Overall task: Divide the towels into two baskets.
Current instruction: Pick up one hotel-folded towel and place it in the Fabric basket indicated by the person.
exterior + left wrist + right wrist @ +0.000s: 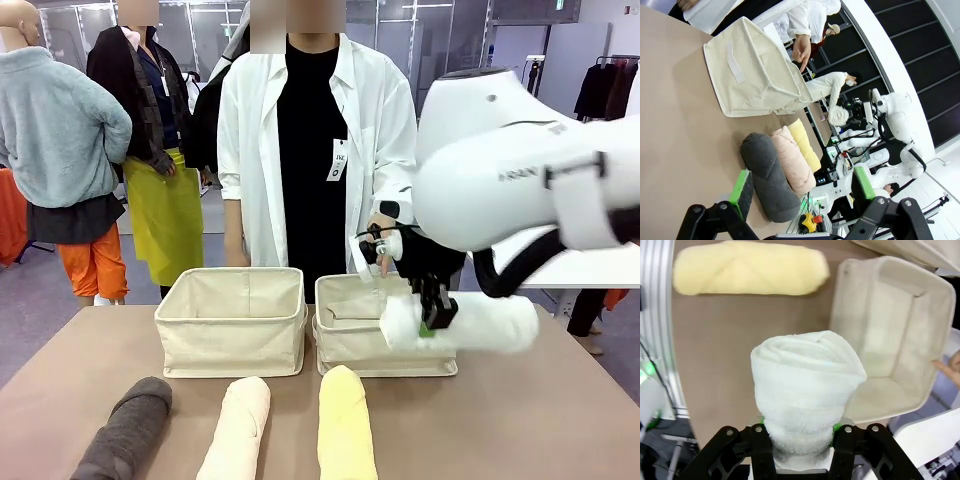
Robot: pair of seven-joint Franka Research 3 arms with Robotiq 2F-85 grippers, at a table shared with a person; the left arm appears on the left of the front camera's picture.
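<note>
Brown table (560,420) across the whole lower half of the front view. Above it at the right, thick white right arm (500,170), stretched in toward centre frame. Behind the table at upper centre, a person (310,130) in an open white shirt over black, one hand (380,245) lowered with fingers pointing down at the far rim of the right basket (345,350). Just beside that, on its left, the left basket (232,340). Both of cream canvas, upright, side by side at centre frame.

Along the bottom edge from lower left to centre, three rolled towels lying on the table in a row, apart from the baskets: grey towel (125,435) leftmost, peach towel (238,430) in the middle, yellow towel (345,430) nearest centre, straight below the right basket.

At centre right, white towel (480,322) held level, clear of the table top, overlapping the right basket's near right corner in the picture. On that towel near its left end, right jaws closed tight, pressed into the terry. In the right wrist view, the same roll seen end-on at lower centre, with the basket's open mouth at the right.

At the bottom of the left wrist view, left jaws spread wide, green pads (742,189) well apart with nothing gripped, hanging over the table close to the grey towel.
</note>
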